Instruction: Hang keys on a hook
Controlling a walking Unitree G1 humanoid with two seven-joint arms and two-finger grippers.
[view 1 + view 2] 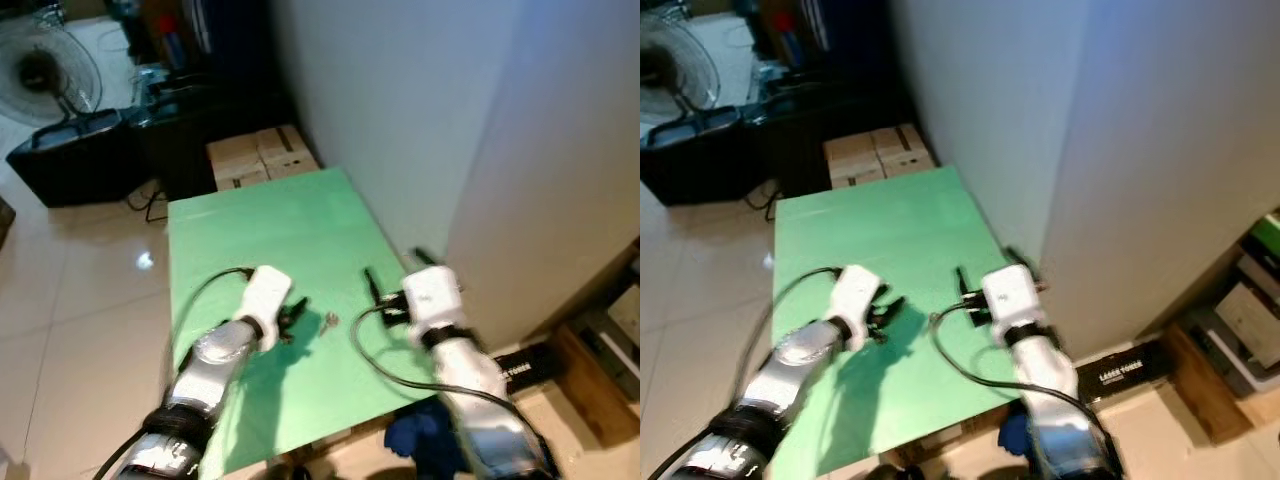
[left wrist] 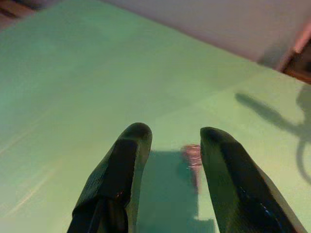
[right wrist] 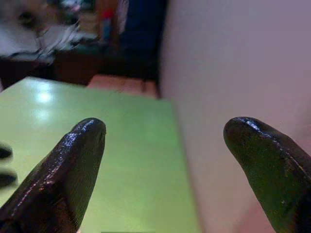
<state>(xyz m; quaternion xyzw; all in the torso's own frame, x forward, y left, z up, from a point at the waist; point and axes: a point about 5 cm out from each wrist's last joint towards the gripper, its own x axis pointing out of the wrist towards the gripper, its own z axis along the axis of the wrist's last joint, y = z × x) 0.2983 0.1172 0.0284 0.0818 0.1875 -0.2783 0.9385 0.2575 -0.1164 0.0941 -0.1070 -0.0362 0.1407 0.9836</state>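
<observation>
A small bunch of keys (image 1: 330, 320) lies on the green table (image 1: 270, 230), near its front half. My left gripper (image 1: 296, 316) hovers just left of the keys, open, fingers pointing at them. In the left wrist view the blurred keys (image 2: 193, 155) rest on the table just beyond the gap between the two black fingertips (image 2: 131, 141), and nothing is held. My right gripper (image 1: 397, 270) is to the right of the keys, close to the white wall (image 1: 400, 120), spread wide open and empty, as its wrist view (image 3: 165, 131) confirms.
The table's right edge runs along the wall. Cardboard boxes (image 1: 262, 155) sit behind the table, with a black case (image 1: 70, 160) and a fan (image 1: 45, 70) at the far left. A black box (image 1: 525, 365) and a blue cloth (image 1: 425, 440) lie on the floor at front right.
</observation>
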